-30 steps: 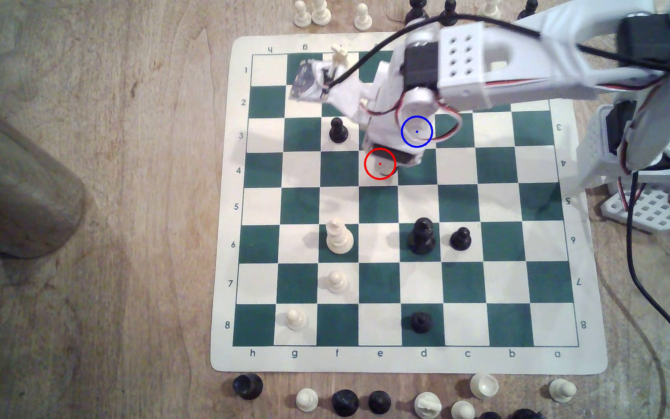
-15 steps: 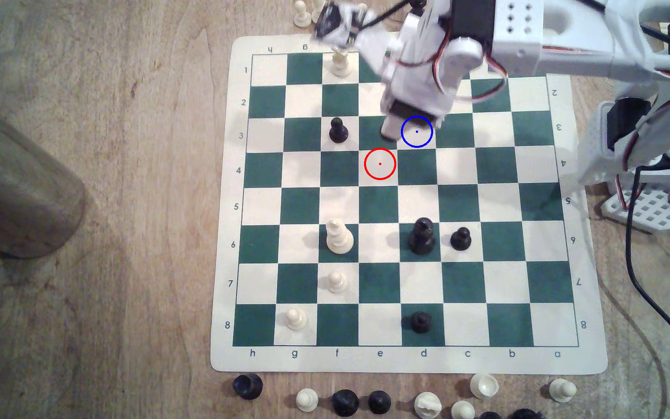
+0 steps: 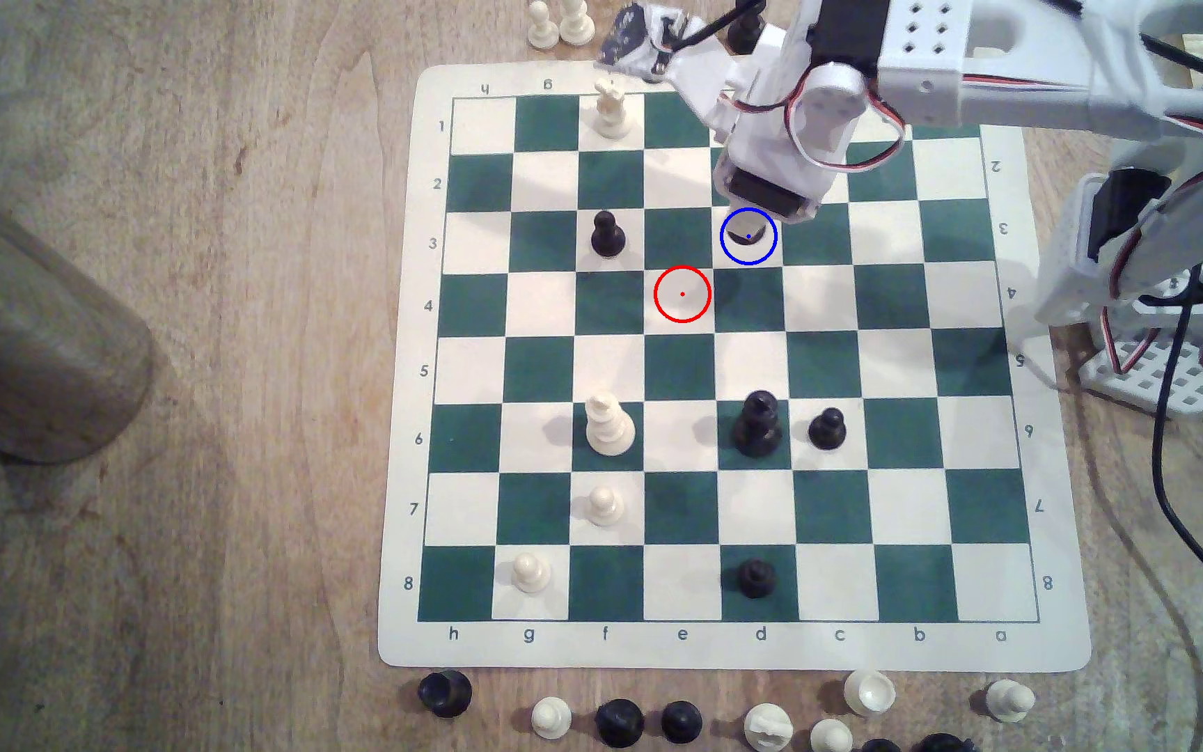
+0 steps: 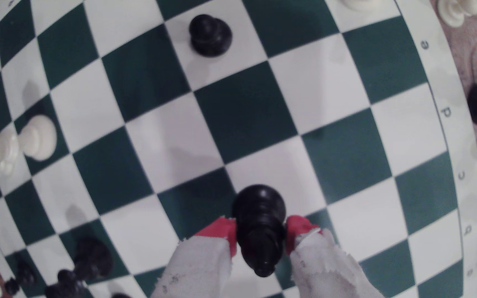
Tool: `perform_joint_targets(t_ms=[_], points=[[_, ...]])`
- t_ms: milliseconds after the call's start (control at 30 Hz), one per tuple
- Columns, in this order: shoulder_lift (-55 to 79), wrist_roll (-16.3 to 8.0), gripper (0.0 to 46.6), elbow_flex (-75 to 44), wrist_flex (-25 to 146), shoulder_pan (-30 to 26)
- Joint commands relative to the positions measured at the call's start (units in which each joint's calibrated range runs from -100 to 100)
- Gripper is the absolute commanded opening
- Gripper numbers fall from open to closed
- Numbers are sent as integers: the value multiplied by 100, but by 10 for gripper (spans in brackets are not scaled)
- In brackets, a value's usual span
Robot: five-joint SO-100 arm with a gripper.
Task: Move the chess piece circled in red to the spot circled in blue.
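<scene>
Over the board: the claw (image 4: 260, 233) hangs above the cream square ringed in blue, in the third rank, file d, toward the far edge of the chessboard (image 3: 1061, 636).
Claw state: closed about the chess piece (image 4: 260, 229); one red-tipped fingertip (image 4: 220, 230) presses each side of its body, and white wrapping covers the fingers behind the red tips.
Chess piece: black, gripped upright between the fingers; in the wrist view its wide round base sits over a cream square. Whether the base touches the board cannot be told.
Exterior check: a dark sliver of the chess piece (image 3: 742, 235) shows inside the blue ring, directly beneath the arm's wrist.
The spot (image 3: 758, 253): cream square with blue ring and centre dot, partly covered by the piece.
Red-ringed square (image 3: 682, 294): cream, bare, diagonally next to the spot, one rank nearer the board's middle.
Neighbouring piece: black pawn (image 3: 607, 233) stands in the same rank, two files over toward the exterior view's left.
Other board pieces: bulkier black piece (image 3: 758, 424) and a second black pawn (image 3: 827, 429) side by side in the sixth rank.
Bench (image 3: 222, 434): wooden, carrying the board, with captured pieces lined along its near and far edges.
</scene>
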Motion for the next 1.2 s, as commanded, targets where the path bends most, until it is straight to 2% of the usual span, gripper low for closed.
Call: perform_joint_targets(t_ms=[0,367,1167], points=[[-154,24,3,-67,-165,26],[517,122,3,-58,-411,167],[823,166,8,33,-591,222]])
